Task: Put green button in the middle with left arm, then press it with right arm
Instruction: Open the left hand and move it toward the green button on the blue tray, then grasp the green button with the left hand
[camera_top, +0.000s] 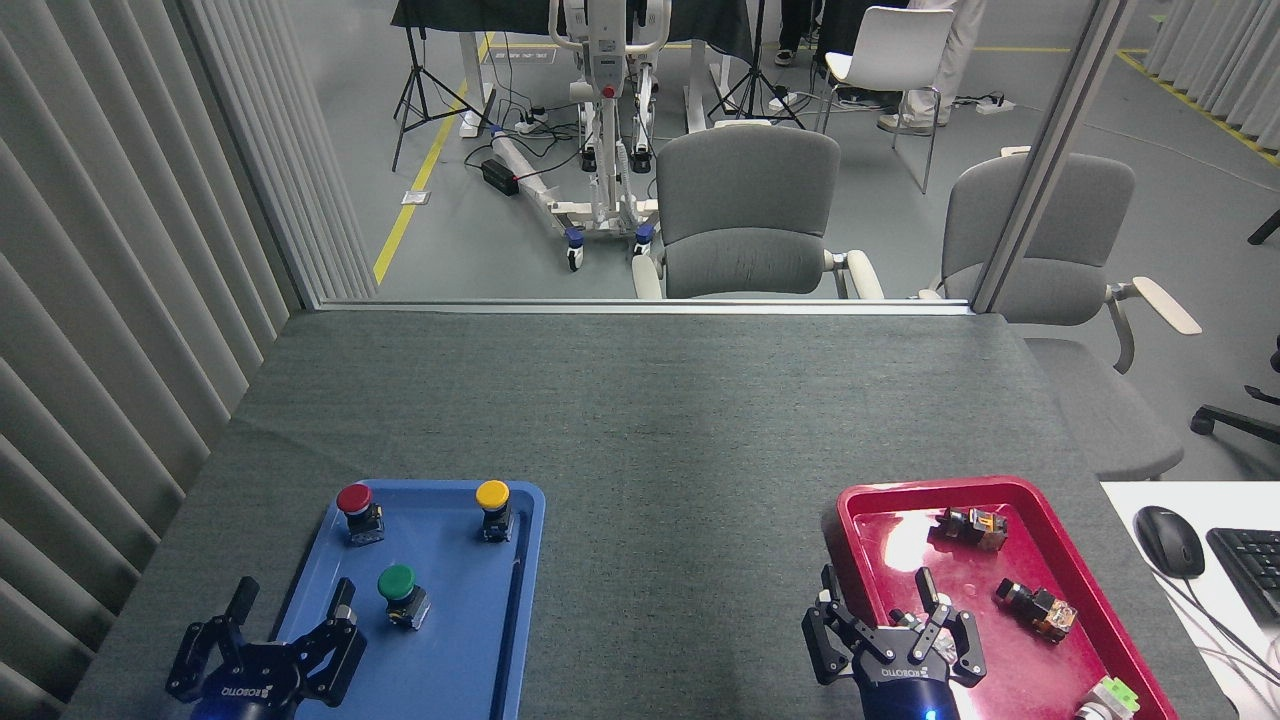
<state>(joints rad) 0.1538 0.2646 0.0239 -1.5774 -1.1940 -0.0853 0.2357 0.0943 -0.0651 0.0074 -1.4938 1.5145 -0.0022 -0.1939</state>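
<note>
Green button (398, 588) upright in the blue tray (470, 640), untouched.
It is judged light and rigid (smooth cap); the blocky body is best pinched. The left gripper (290, 635) is spread nearby; the right gripper (890, 620) likewise, empty.

1. The middle (680, 480) of the desk, between the blue tray (470, 650) and the red tray (1060, 660), is bare cloth.
2. The green button (400, 592) stands apart from the red button (355, 510) and yellow button (493, 507) behind it.
3. The left end effector (290, 625), fingers spread, hovers just beside the green button, nothing between them.
4. Small parts (1035, 608) scatter the red tray beside the right end effector (890, 615).
</note>
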